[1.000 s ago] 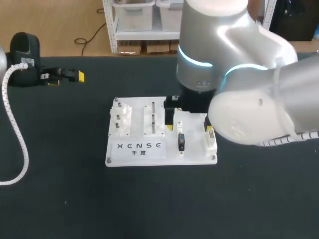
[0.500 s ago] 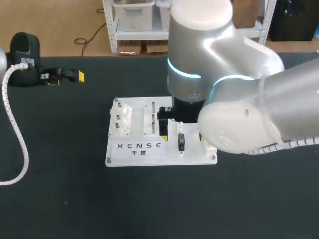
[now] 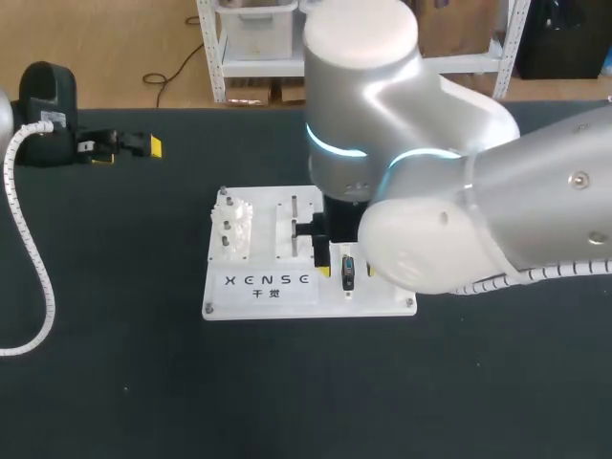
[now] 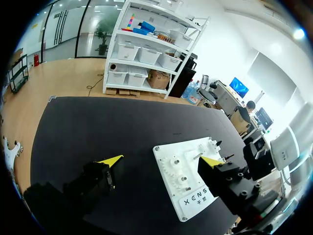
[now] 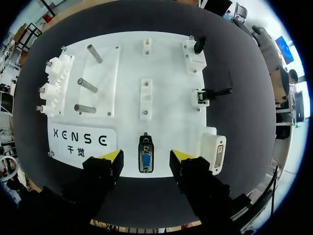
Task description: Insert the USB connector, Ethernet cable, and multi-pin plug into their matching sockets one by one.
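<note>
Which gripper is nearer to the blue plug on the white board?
Right. The right gripper is directly above the plug, with one finger on each side of it, not touching. The left gripper is far off the board, near the table's back left corner.

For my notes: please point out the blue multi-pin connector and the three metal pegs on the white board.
blue multi-pin connector [image 5: 145, 160], right wrist view, on its blue face.
metal pegs [image 5: 87, 85], right wrist view, on the middle peg's shaft.

A black table [image 3: 115, 382] spreads left to right; near its middle stands a row of white gears [image 5: 53, 86]; just right of them, three metal pegs [image 5: 86, 85] stand upright, lined near to far.
</note>
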Available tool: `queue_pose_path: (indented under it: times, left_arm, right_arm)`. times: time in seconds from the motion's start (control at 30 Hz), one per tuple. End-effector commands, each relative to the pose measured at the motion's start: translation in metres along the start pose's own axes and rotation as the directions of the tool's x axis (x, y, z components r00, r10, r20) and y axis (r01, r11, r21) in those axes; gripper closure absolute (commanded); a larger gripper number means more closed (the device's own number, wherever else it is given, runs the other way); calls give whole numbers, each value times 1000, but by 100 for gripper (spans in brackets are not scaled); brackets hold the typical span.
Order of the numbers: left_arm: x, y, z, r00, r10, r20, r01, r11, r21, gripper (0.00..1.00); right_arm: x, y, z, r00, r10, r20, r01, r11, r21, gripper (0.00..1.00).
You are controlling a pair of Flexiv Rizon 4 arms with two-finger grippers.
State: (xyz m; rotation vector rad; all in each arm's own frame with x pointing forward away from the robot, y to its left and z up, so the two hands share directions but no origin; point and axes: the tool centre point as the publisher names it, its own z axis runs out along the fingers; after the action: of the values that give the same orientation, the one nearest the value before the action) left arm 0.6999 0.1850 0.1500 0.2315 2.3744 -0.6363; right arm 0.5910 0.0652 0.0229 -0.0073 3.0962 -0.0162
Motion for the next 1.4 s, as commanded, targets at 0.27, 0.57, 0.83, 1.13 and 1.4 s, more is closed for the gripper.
queue_pose_path:
  times: [0.27,0.57,0.83,1.13,1.4]
  left_arm:
    - [0,0,0,1000,0,0,0,1000,0,0]
    - [0,0,0,1000,0,0,0,1000,0,0]
    - [0,0,0,1000,0,0,0,1000,0,0]
    - [0,0,0,1000,0,0,0,1000,0,0]
    - [0,0,0,1000,0,0,0,1000,0,0]
  right_arm:
    - [-5,2,7,1000,10,-6,-10,1000,15,53]
    - [-6,3,8,1000,12,-5,-12,1000,10,69]
    - [-6,2,11,1000,12,-10,-12,1000,9,91]
    - [-6,1,4,1000,5,11,-5,1000,-4,100]
    - [-5,1,-13,998,-1,59,3,1000,-28,100]
